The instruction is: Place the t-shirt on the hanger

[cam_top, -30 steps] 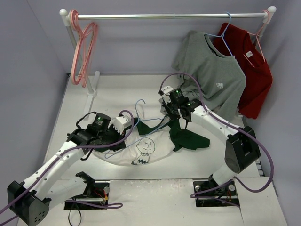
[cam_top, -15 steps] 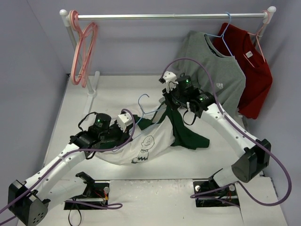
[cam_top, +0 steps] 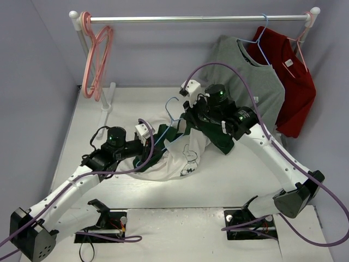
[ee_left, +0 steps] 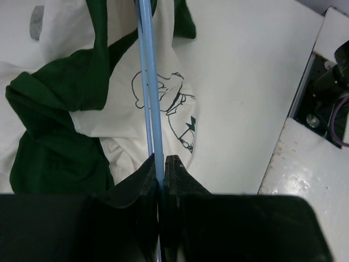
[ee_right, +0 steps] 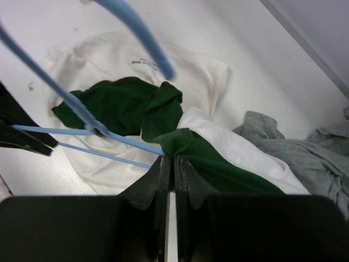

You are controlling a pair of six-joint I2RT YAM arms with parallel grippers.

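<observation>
The t-shirt (cam_top: 184, 157), off-white with dark green panels and a cartoon face print, hangs from my right gripper, with its lower part still on the table. My right gripper (cam_top: 189, 117) is shut on its green ribbed collar (ee_right: 178, 142) and holds it up. My left gripper (cam_top: 153, 143) is shut on the lower wire of the light-blue hanger (cam_top: 173, 107), whose hook points up and back. In the left wrist view the hanger (ee_left: 148, 71) runs straight out from between the fingertips of the gripper (ee_left: 162, 159) across the t-shirt (ee_left: 126, 98). In the right wrist view the hanger (ee_right: 71, 103) reaches the collar beside the gripper (ee_right: 173, 159).
A rail (cam_top: 196, 18) spans the back. From it hang pink hangers (cam_top: 97, 60) at the left, and a grey t-shirt (cam_top: 248, 87) and a red t-shirt (cam_top: 297, 82) at the right. The grey shirt's hem lies close behind my right arm. Walls enclose both sides.
My right gripper has risen and shifted left with the collar, pulling the shirt up while its lower part stays on the table. The left gripper and the hanger have tilted up and moved right.
</observation>
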